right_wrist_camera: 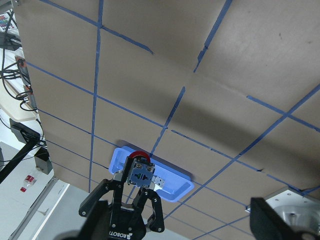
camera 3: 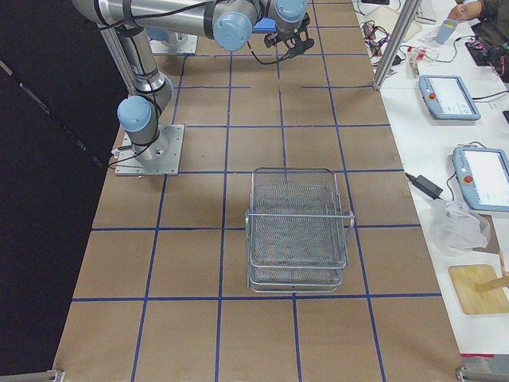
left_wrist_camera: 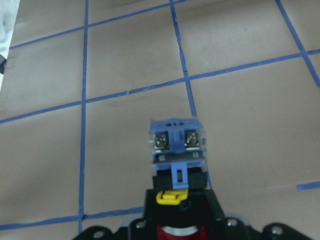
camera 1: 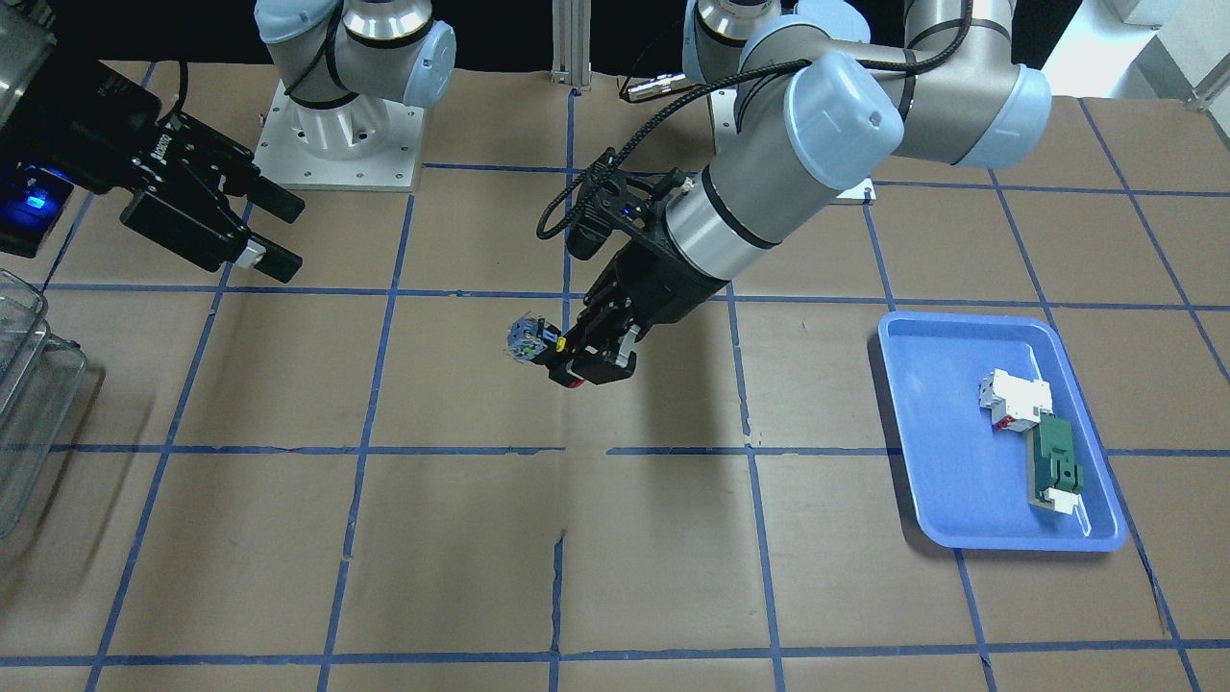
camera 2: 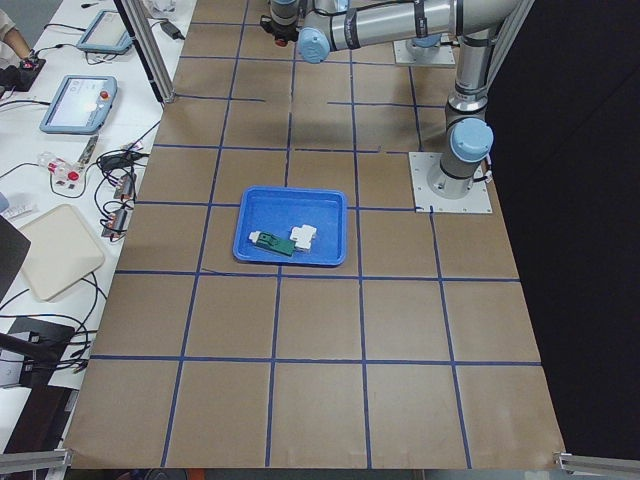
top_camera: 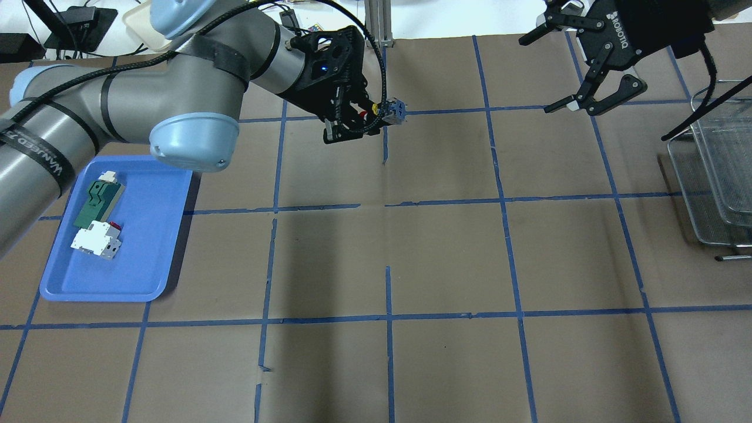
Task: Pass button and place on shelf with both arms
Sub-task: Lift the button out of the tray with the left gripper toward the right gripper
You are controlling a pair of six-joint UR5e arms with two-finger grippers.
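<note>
Hand-over pending. Your left hand [top_camera: 359, 121] is clamped on the button [top_camera: 392, 110], held above the surface [top_camera: 446, 252] near its middle, clear rear outward. Your right hand [top_camera: 536, 75] stands spread, well apart. Next, close that gap and grip the rear; the shelf [top_camera: 718, 176] waits beyond.

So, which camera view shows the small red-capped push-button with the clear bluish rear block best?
The left wrist-mounted view: the red-capped push-button with clear bluish rear block sits large at lower centre, yellow mark sharp. Front-facing, overhead and right wrist views show it small; side views cannot resolve it.
</note>
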